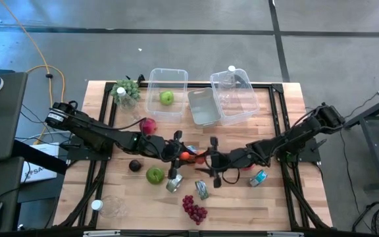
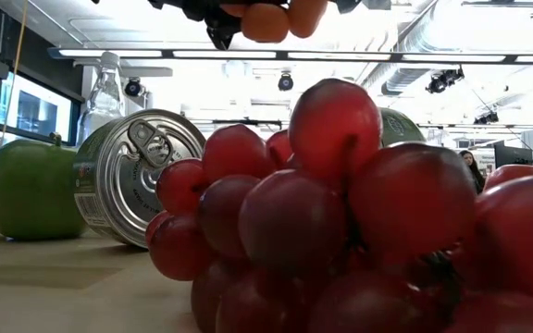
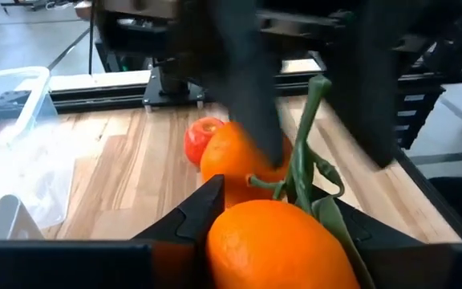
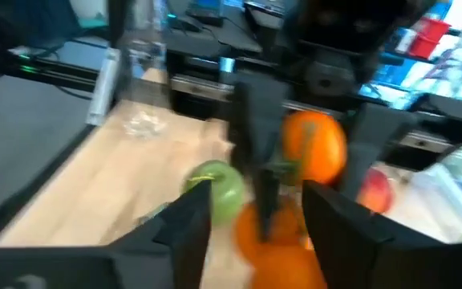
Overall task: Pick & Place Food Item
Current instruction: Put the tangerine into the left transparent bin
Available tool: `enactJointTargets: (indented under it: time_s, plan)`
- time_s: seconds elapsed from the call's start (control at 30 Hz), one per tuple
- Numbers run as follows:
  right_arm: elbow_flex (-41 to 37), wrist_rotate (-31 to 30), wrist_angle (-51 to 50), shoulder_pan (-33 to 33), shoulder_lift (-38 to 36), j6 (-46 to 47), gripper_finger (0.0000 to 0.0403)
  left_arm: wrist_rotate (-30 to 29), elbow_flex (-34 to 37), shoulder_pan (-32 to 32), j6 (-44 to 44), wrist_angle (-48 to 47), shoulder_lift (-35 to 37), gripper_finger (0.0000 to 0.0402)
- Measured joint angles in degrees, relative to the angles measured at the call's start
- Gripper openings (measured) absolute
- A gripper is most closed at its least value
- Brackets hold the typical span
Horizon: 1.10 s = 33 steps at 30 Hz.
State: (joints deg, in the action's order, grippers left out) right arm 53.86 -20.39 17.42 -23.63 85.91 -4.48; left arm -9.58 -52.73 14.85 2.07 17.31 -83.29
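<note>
From above, the left gripper (image 1: 178, 154) and right gripper (image 1: 209, 157) meet over the oranges (image 1: 187, 157). Left wrist: fingers clamp the near orange (image 3: 275, 245). Right wrist: fingers apart, oranges (image 4: 291, 201) between them.

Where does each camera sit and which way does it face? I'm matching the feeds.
High view: above, looking straight down on the table; both arms show.
Low view: at tabletop height, behind the red grapes and can; fingers overhead.
Left wrist view: past the left gripper at the oranges.
Right wrist view: past the right gripper at the same oranges.
Shared: the oranges appear in every view.
</note>
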Motion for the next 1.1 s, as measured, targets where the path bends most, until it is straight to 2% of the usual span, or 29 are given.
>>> enactJointTargets:
  time_s: [0.13,0.33,0.43,0.6,0.67,0.8,0.93,1.1]
  plan:
    - [0.0,-2.1,0.3,-3.7,-0.1,-0.9,0.0222,0.0,0.0,-0.2,5.3,0.1,0.0,0.0121]
    - [0.0,-13.7,-2.2,-9.5,-0.2,-0.4,0.0233,-1.6,0.0,-0.5,5.9,-0.4,0.5,0.012]
    - [0.1,-15.1,-3.6,-12.1,-0.2,1.7,0.023,-9.1,0.0,-0.5,9.1,-3.0,2.9,0.012]
    - [0.1,-15.2,-3.9,-15.5,-0.3,4.8,0.0227,-26.2,0.0,-2.9,7.3,-9.4,9.2,0.012]
    - [0.0,-15.2,-4.4,-16.4,-0.3,5.8,0.0226,-29.9,0.0,-4.8,7.8,-13.3,12.0,0.012]
    - [0.0,-15.2,-4.7,-16.9,-0.3,6.0,0.0226,-30.8,-0.1,-10.9,9.0,-19.2,15.1,0.012]
    - [0.0,-15.2,-5.0,-16.8,-0.3,6.4,0.0226,-31.2,0.0,-17.6,12.1,-24.1,14.9,0.012]
    - [0.0,-15.1,-5.2,-16.7,-0.3,6.4,0.0226,-27.7,-0.1,-23.2,15.4,-24.9,13.5,0.0127]
